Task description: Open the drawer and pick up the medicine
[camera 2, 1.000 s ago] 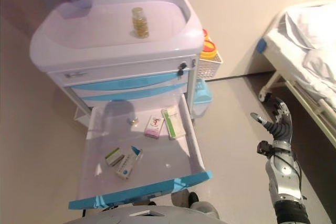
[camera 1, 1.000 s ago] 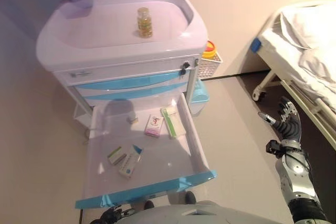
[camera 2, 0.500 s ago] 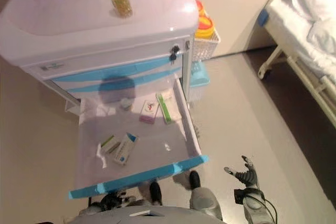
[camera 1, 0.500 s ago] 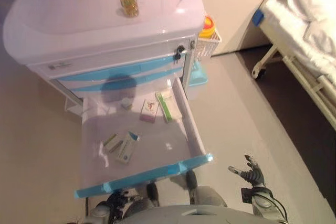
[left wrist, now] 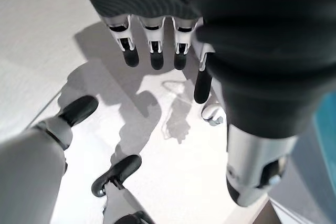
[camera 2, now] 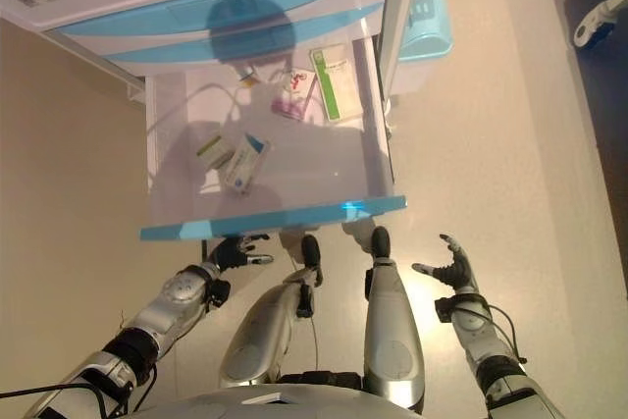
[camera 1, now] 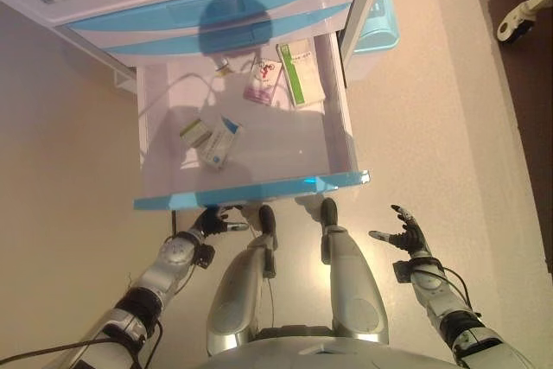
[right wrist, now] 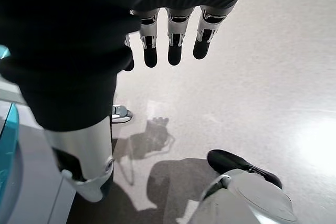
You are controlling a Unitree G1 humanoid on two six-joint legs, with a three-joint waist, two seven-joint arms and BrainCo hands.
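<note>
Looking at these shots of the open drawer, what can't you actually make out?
- Print on the medicine boxes in the drawer: too small in both eye views.
- Cart top: cut off by the upper edge of the eye views.
- Small item at the drawer's back: too small and shaded to identify.
- The drawer's contents: absent from both wrist views, which show the open left hand, open right hand and floor.

Silver-grey arms, dark ribbed wrist covers

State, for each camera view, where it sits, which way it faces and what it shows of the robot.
Left and right eye views: on the head, looking down on the open drawer with medicine boxes; both share left hand and right hand, open.
Left wrist view: along the left hand toward the floor.
Right wrist view: along the right hand toward the floor.
</note>
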